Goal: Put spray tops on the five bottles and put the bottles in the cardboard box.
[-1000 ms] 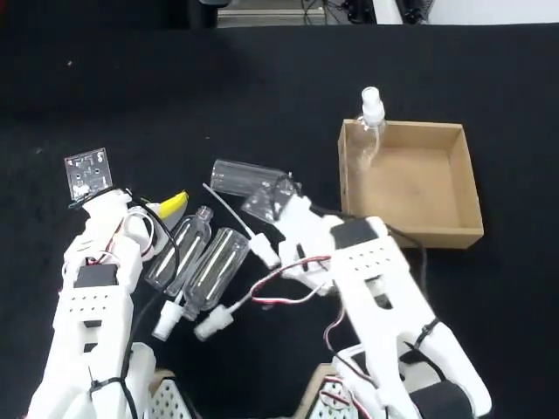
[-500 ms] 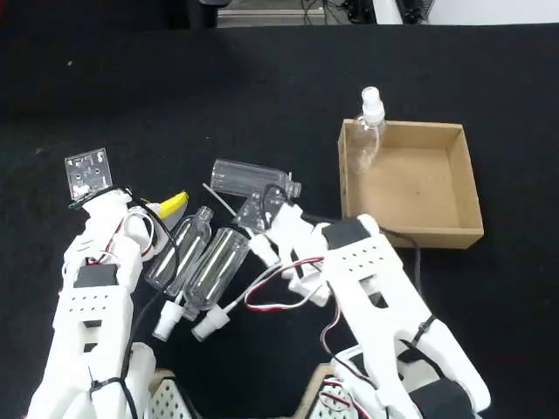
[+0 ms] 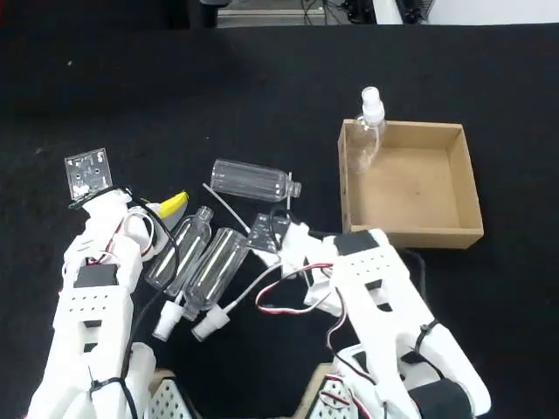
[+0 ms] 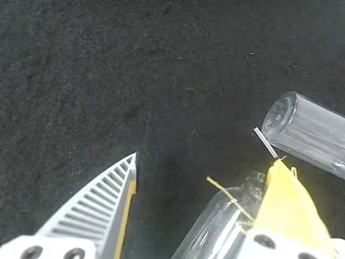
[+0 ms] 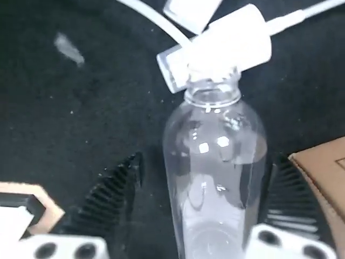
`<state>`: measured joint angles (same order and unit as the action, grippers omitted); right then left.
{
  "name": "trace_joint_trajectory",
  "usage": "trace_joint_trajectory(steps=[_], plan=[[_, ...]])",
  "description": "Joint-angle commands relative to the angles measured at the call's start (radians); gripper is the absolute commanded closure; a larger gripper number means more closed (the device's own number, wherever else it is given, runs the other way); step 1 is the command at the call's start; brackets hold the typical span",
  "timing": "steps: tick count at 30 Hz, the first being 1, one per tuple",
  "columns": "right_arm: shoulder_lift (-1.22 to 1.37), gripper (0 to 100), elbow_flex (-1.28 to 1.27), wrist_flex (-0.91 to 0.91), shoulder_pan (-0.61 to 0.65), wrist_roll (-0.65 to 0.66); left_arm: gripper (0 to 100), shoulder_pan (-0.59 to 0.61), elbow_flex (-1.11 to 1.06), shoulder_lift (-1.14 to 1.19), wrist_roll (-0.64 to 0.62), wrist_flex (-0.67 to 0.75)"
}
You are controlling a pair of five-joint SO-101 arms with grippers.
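clear bottle (image 5: 215,135) lies between the spread jaws of the right claw (image 5: 207,161), spray top (image 5: 226,46) crooked across its neck, probably bracketed for a grab. left claw (image 4: 205,161) open too. cardboard box (image 3: 410,234) at 3 o'clock on the tabletop (image 3: 131,87).

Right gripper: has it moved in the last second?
Yes. The right gripper moved down and opened, with the lying bottle now between its jaws.

A robotics lab: a black-cloth table (image 3: 262,78) carries white printed arms (image 3: 87,305) with bare wiring (image 3: 281,297); cables (image 3: 327,10) lie at its edge, well beyond the right pincer (image 5: 207,162).
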<state>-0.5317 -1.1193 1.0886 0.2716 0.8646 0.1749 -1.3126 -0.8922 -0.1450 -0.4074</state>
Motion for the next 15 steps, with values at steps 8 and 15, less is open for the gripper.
trace_joint_trajectory(steps=[8,15], plan=[[-0.005,97.6,0.133,-0.011,-0.023,-0.157,64,0.012,0.036,-0.011,-0.005,-0.005],[-0.005,98.8,0.326,0.195,-0.023,-0.212,64,0.079,0.283,-0.043,0.006,-0.361]])
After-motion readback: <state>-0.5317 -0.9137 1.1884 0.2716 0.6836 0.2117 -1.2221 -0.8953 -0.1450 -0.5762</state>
